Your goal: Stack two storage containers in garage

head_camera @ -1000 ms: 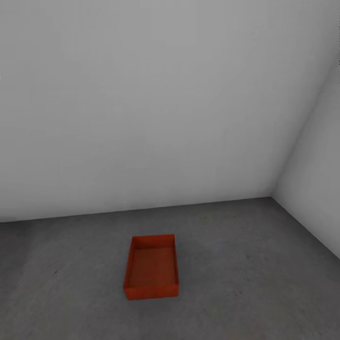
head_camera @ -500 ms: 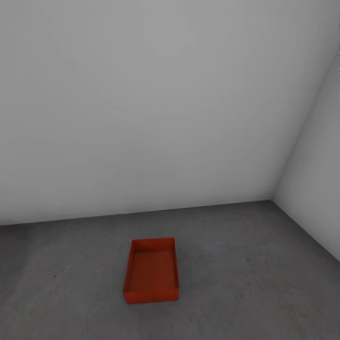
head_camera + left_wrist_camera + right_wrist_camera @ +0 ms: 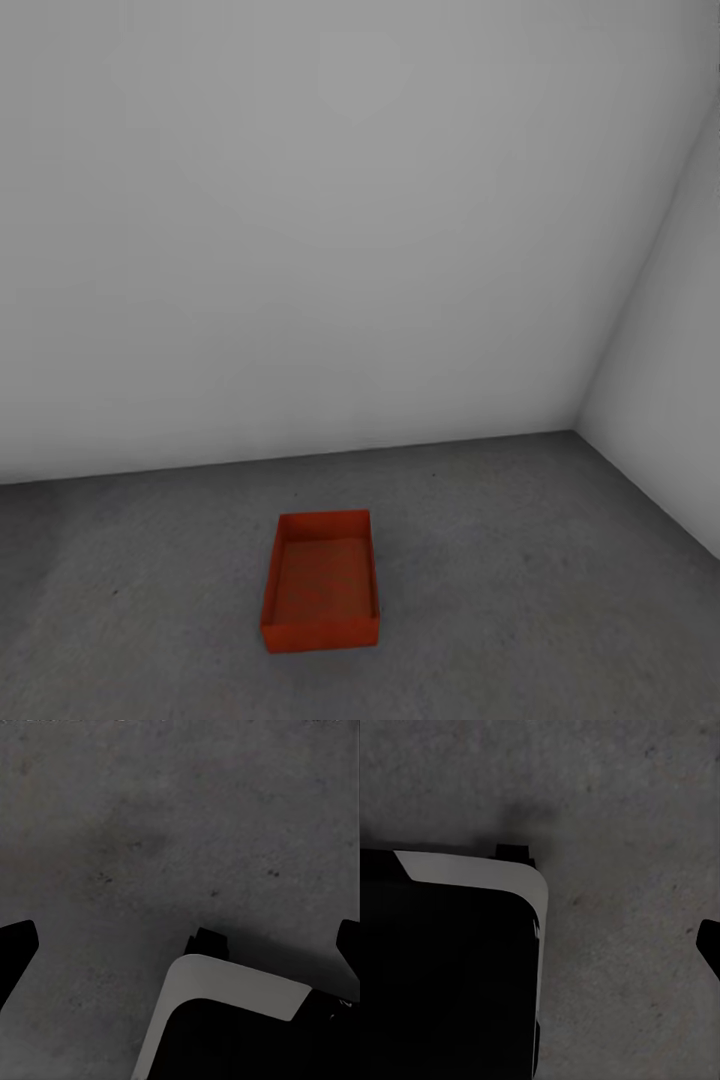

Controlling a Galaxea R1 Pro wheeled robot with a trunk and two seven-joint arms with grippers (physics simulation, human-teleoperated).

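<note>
**One storage container on the garage floor near a wall corner**

Pale grey walls are seen to meet at a corner on the right of the head view, above the dark grey, mottled concrete floor of the garage. One orange-red storage container is shown resting on that floor, upright and open at the top, with nothing visible inside it. It is set in the lower middle of the head view, well apart from both walls, its long sides running roughly away from the camera. A faint shadow is cast on the concrete just beside its right wall.

In the left wrist view, the same mottled concrete is seen from above, and a white-edged dark part of the robot's body occupies the near field. The left gripper is shown with its two dark fingertips at opposite edges of the picture, spread wide apart, and nothing is held between them.

In the right wrist view, a white-trimmed black part of the robot's body is seen over the concrete. Only one dark fingertip of the right gripper is visible at the picture's edge, so how far this gripper is spread cannot be told.
</note>
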